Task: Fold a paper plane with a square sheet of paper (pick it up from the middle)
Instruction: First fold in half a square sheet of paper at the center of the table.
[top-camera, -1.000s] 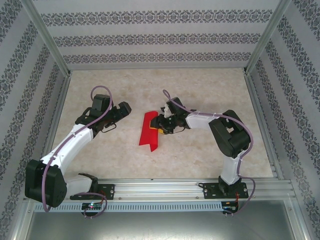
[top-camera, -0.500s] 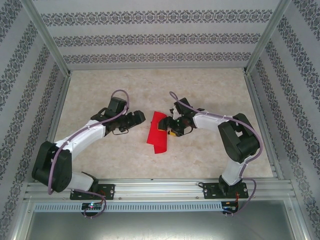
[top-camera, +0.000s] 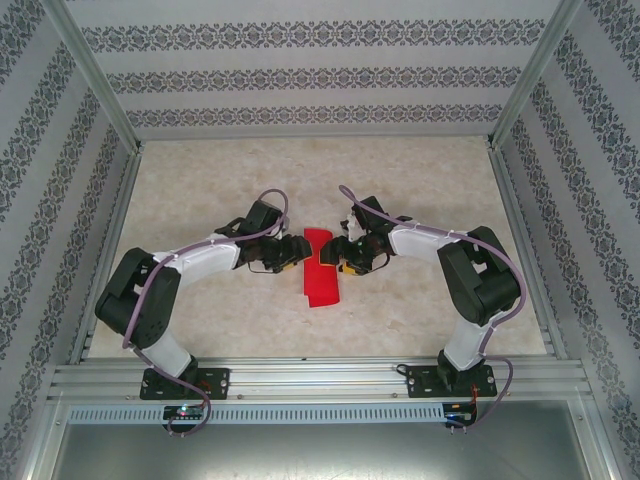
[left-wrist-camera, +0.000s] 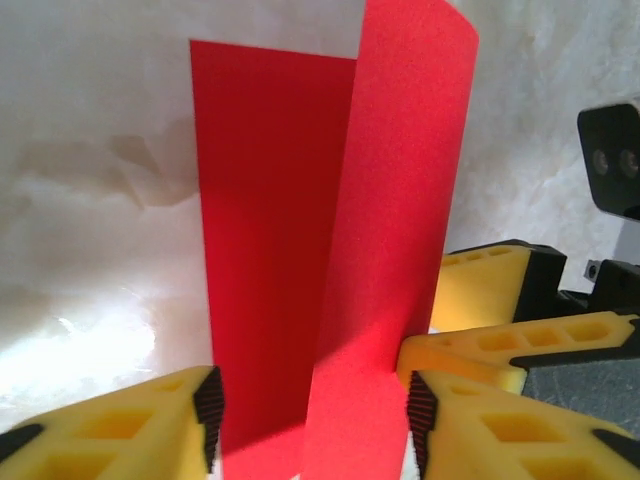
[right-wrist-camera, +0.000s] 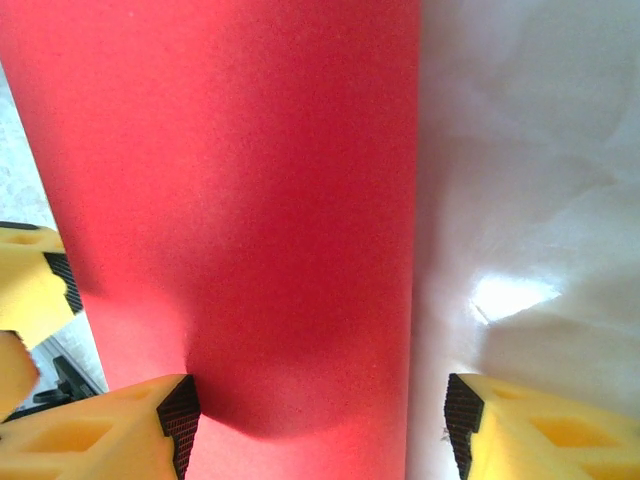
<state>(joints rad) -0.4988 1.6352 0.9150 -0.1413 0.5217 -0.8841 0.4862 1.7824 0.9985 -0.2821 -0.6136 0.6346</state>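
Note:
The square sheet of paper (top-camera: 320, 272) is a bright red folded strip on the table between my two grippers. My left gripper (top-camera: 291, 252) reaches in from the left. In the left wrist view its jaws (left-wrist-camera: 313, 425) stand open astride the paper (left-wrist-camera: 270, 200), a pad at each edge, and one flap stands up along the crease. My right gripper (top-camera: 339, 258) faces it from the right. Its jaws (right-wrist-camera: 320, 420) are open too, with the left pad resting on the paper (right-wrist-camera: 230, 180) and the right pad over bare table. The right gripper's yellow fingers (left-wrist-camera: 485, 285) sit just beyond the raised flap.
The beige table (top-camera: 420, 190) is fenced by patterned walls and slanted metal posts. An aluminium rail (top-camera: 320, 380) with both arm bases runs along the near edge. Purple cables loop over each arm.
The left arm has swung right up to the paper and its jaws have narrowed around it. The right jaws have widened a little. The paper shifted slightly right and lies flatter.

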